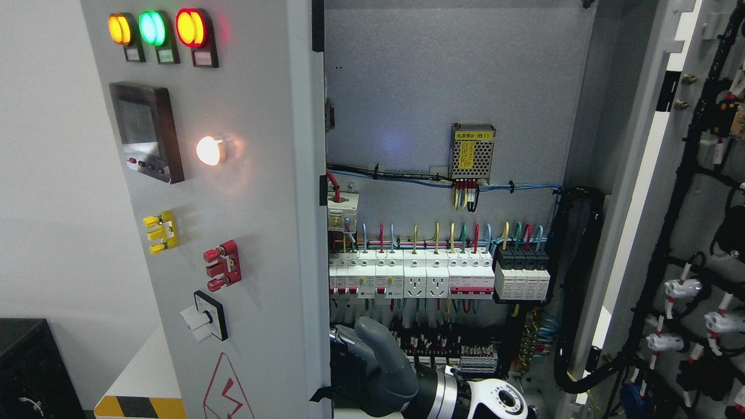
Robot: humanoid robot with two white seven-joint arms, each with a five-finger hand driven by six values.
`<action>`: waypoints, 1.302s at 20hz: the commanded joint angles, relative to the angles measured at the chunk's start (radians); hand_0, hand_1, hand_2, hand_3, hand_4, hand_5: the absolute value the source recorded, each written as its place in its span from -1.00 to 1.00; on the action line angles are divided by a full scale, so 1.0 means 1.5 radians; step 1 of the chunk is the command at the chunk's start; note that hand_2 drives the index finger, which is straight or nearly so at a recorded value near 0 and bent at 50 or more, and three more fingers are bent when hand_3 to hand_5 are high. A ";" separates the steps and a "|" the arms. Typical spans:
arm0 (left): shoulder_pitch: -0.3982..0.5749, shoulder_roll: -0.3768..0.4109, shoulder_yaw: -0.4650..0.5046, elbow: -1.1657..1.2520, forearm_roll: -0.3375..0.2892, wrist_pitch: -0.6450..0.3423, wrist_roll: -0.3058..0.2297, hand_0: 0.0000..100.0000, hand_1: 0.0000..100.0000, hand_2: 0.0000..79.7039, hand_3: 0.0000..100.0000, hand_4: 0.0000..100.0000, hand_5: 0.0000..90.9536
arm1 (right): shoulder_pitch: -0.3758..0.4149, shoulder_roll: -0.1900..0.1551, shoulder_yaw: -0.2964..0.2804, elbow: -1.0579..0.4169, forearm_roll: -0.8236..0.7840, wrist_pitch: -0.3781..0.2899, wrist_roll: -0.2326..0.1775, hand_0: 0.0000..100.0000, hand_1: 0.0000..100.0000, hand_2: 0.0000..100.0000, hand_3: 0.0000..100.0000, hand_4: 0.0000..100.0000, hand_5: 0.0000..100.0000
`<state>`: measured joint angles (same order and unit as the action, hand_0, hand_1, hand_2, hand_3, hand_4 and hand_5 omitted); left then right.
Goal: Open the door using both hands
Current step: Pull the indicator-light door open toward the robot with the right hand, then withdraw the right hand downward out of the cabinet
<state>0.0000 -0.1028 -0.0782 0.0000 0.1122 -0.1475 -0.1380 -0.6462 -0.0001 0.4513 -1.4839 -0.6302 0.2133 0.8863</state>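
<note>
The grey cabinet's left door (244,233) stands swung partly open, its front panel facing left. The right door (687,233) is swung wide open at the right, with its wired inner side showing. My right hand (364,364) comes in from the bottom edge, right of the middle, on a black and white wrist (465,398). It sits low inside the cabinet, right against the inner edge of the left door. Part of the hand is hidden behind that edge. My left arm is out of view.
The left door carries three lit lamps (154,28), a meter (145,131), a white lamp (208,150), yellow and red switches and a rotary knob (201,319). Inside are rows of breakers (430,276), a power supply (472,152) and cable bundles (573,279). A black box (29,366) stands lower left.
</note>
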 commanded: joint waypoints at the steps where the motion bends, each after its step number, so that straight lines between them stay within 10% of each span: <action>1: 0.003 0.000 0.000 -0.003 0.000 0.000 0.000 -1.00 -1.00 -1.00 -1.00 -1.00 -1.00 | 0.001 -0.019 0.071 -0.024 -0.002 0.001 0.011 -1.00 -1.00 -1.00 -1.00 -1.00 -1.00; 26: 0.003 0.000 0.000 -0.003 0.000 0.000 0.000 -1.00 -1.00 -1.00 -1.00 -1.00 -1.00 | 0.008 0.054 0.251 -0.026 0.010 0.000 -0.096 -1.00 -1.00 -1.00 -1.00 -1.00 -1.00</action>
<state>0.0000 -0.1028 -0.0782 0.0000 0.1122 -0.1474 -0.1380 -0.6293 0.0372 0.7302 -1.5236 -0.6155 0.2138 0.7633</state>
